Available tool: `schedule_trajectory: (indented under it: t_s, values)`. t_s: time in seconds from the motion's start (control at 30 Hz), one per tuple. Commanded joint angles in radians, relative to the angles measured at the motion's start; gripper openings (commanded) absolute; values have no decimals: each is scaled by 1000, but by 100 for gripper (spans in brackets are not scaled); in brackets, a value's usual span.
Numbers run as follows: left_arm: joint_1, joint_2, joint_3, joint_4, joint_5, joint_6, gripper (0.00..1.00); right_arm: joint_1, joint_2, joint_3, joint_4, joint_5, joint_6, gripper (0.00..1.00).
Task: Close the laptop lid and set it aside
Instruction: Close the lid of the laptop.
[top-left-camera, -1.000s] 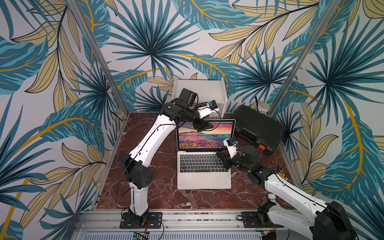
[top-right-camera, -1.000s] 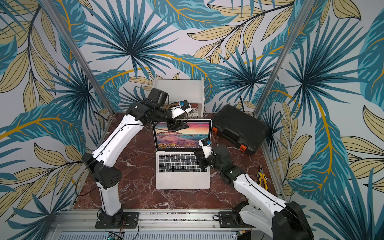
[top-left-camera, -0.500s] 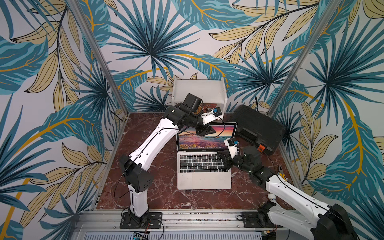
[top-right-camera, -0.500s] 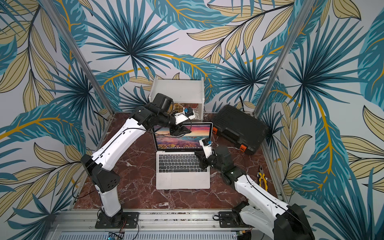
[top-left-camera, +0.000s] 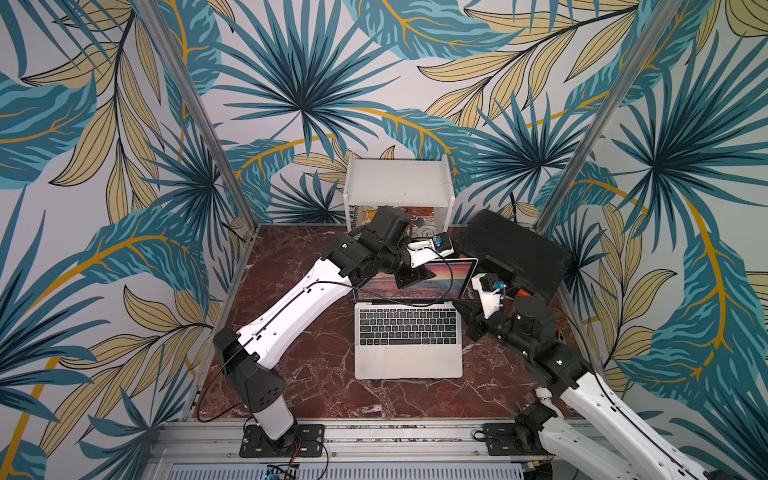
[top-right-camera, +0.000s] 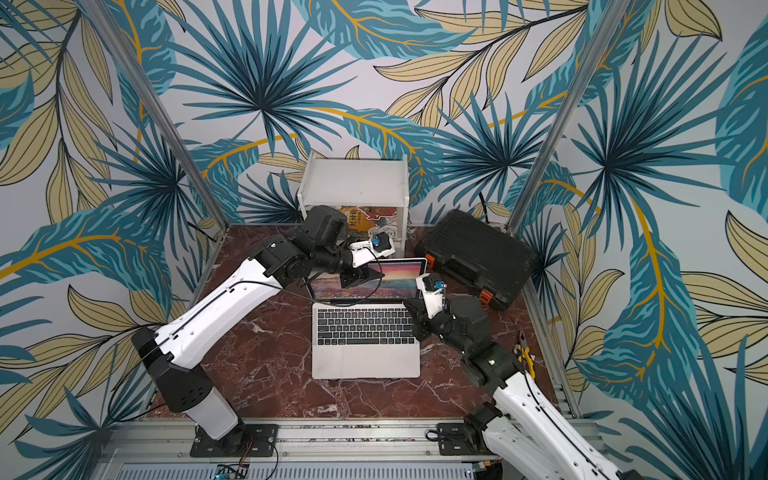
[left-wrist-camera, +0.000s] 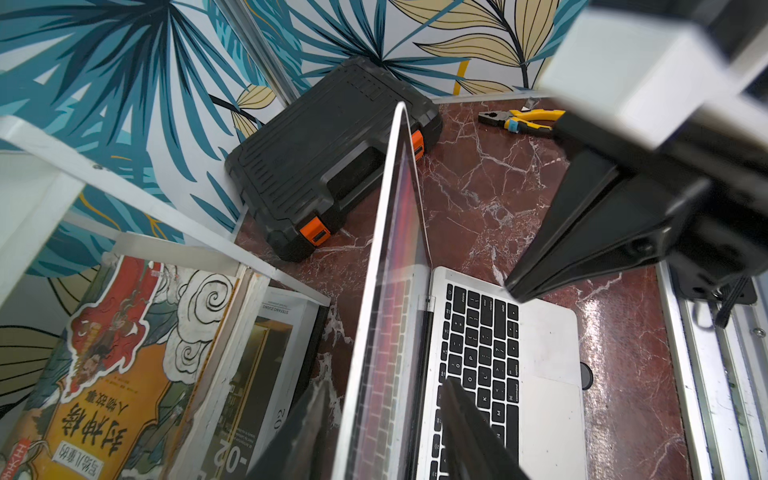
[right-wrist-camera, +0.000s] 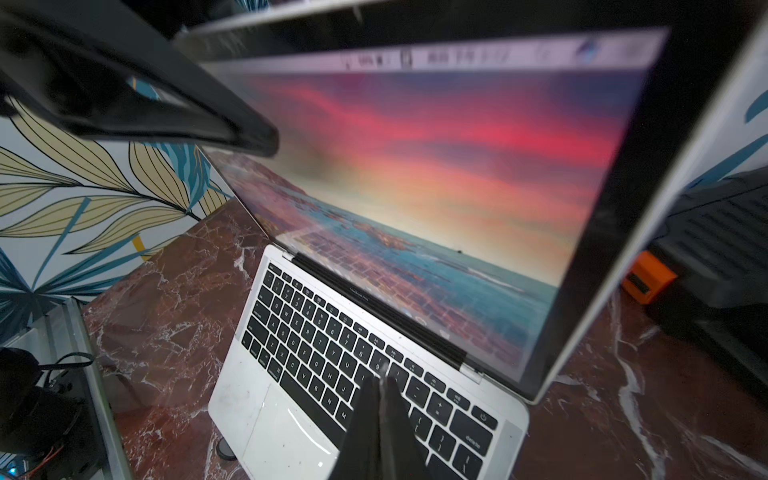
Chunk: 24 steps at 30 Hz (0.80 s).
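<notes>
Red-brown marble forms the counter (top-left-camera: 316, 365), and the silver laptop (top-left-camera: 407, 353) lies open at its middle, trackpad toward the near edge. The laptop lid (top-left-camera: 455, 276) stands raised, its pink-and-blue seascape lit. The left pincer (left-wrist-camera: 384, 388) straddles the lid's top edge with its jaws parted, one finger (left-wrist-camera: 303, 436) behind the panel and the other in front of the display, neither clearly pressing on it. The right pincer (right-wrist-camera: 380, 380) is closed, fingers pressed together, tips over the keys at the base's far right corner, just beside the hinge; whether they touch, I cannot tell. A black case (top-left-camera: 515, 253) with orange latches fills the far right corner. A white shelf unit (top-left-camera: 399, 183) holding books (left-wrist-camera: 124, 353) stands at the far edge. Yellow-handled pliers (left-wrist-camera: 519, 120) lie by the right edge.
</notes>
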Motion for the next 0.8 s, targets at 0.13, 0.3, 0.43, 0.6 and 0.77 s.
schedule_trajectory:
  t_s: [0.13, 0.3, 0.43, 0.6, 0.77]
  values:
    - [-16, -87, -139, 120, -4, -86, 48, 4, -205, 72, -244, 210, 72, 6]
    - [-32, -106, -172, 161, -11, -95, 49, 4, -133, 167, -265, 270, 94, 3]
    - [-45, -101, -165, 159, -12, -100, 49, 4, -64, 212, -258, 304, 118, 1]
    - [-97, -122, -209, 171, -58, -92, 48, 4, -32, 207, -225, 312, 131, 1]
    - [-141, -142, -264, 194, -100, -108, 47, 4, -45, 213, -226, 358, 133, 1]
